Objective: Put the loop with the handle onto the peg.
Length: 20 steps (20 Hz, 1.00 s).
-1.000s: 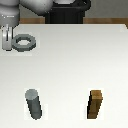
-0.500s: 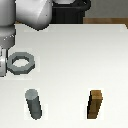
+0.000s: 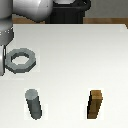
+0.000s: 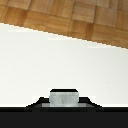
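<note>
The loop with the handle is a flat grey ring with a round hole, hanging above the white table at the exterior view's left. My gripper sits at the ring's left side, shut on its handle, which the fingers hide in that view. In the wrist view a short grey stub, the handle, shows just above the dark gripper body. The peg, a short upright grey cylinder, stands on the table nearer the camera than the ring and slightly to the right of it.
A brown wooden block stands upright to the right of the peg. A black object sits beyond the table's far edge. The wrist view shows the table and wooden floor past its edge.
The gripper has carried the ring from the back of the table toward the peg. Over the last half second the ring looks larger while hardly shifting in the picture.
</note>
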{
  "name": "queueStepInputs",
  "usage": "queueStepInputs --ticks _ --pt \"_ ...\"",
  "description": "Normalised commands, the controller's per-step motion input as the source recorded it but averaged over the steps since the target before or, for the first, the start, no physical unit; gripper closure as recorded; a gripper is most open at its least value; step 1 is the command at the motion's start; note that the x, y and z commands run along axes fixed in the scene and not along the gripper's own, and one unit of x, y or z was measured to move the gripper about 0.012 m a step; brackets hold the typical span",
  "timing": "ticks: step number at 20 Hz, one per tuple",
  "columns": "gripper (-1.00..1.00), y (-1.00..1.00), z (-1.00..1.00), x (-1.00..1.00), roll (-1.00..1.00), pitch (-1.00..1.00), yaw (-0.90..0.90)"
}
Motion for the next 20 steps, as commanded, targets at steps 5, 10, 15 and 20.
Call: queueStepInputs --ticks 5,10,15,20 --pt "1.0 0.0 0.0 0.6 0.0 0.0 0.0" --pt "1.0 0.0 0.0 1.0 0.0 0.0 0.0" --pt "1.0 0.0 0.0 0.0 0.0 0.0 0.0" --pt "1.0 0.0 0.8 0.0 0.0 0.0 0.0"
